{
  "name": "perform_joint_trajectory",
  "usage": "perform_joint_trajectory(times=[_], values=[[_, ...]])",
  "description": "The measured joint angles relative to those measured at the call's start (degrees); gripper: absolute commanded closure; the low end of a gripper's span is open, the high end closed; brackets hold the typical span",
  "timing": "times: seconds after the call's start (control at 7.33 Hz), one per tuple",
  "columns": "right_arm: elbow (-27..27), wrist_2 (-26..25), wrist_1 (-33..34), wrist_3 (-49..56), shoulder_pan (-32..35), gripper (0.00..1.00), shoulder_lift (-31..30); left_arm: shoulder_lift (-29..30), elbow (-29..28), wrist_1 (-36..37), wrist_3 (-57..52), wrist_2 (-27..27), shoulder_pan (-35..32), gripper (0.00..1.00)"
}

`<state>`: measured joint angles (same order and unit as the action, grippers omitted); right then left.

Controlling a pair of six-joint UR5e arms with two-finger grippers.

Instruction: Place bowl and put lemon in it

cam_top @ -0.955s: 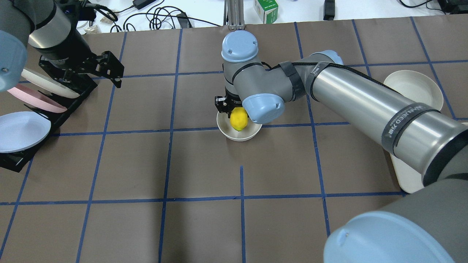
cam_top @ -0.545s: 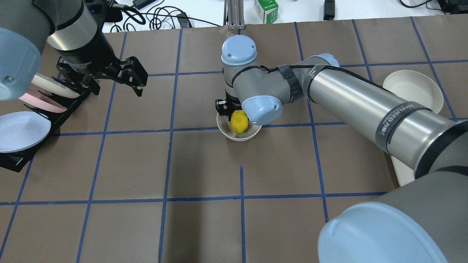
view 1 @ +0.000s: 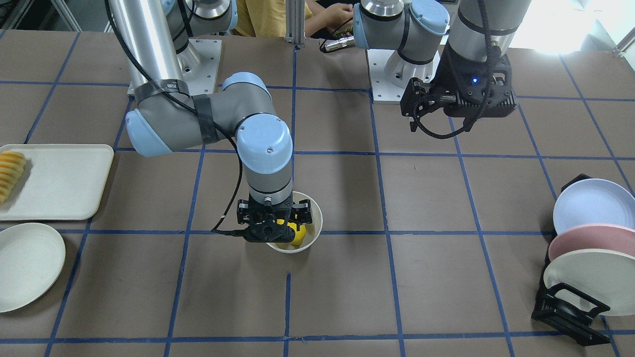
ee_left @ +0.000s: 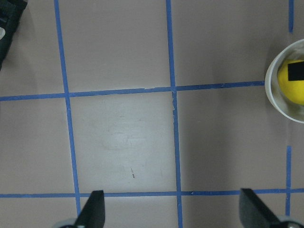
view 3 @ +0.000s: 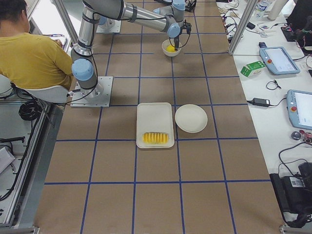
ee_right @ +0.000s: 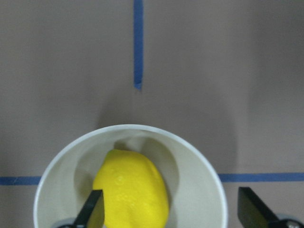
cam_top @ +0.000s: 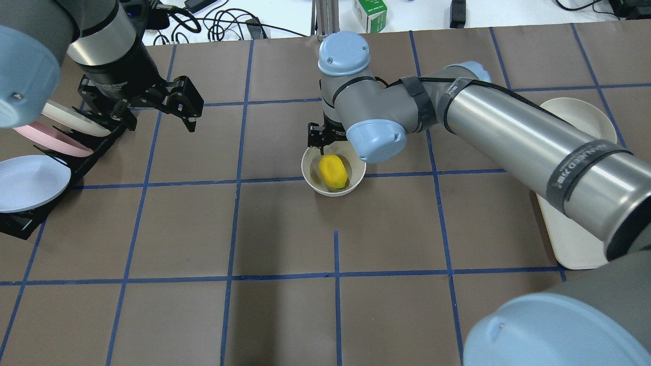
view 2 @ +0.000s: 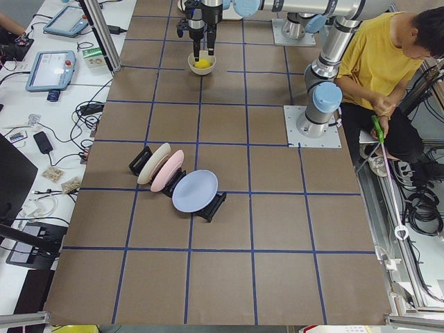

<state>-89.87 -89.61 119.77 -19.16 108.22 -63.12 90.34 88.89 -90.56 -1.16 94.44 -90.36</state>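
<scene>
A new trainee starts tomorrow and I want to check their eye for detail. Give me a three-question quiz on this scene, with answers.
1. True or false: the lemon lies inside the bowl.
2. The right pincer is: A) shut on the lemon, B) open above it, C) out of view.
3. How many plates stand in the rack?
Key: 1 true; 2 B; 3 three.
</scene>
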Motion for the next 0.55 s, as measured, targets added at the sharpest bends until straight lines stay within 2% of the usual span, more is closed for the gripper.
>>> perform_joint_trajectory(times=[0.55], values=[[-0.7, 0.1, -19.0, 7.9, -11.0, 0.00, -15.8, 2.8, -2.4, -1.1, 0.7, 0.2, -0.6, 0.00]])
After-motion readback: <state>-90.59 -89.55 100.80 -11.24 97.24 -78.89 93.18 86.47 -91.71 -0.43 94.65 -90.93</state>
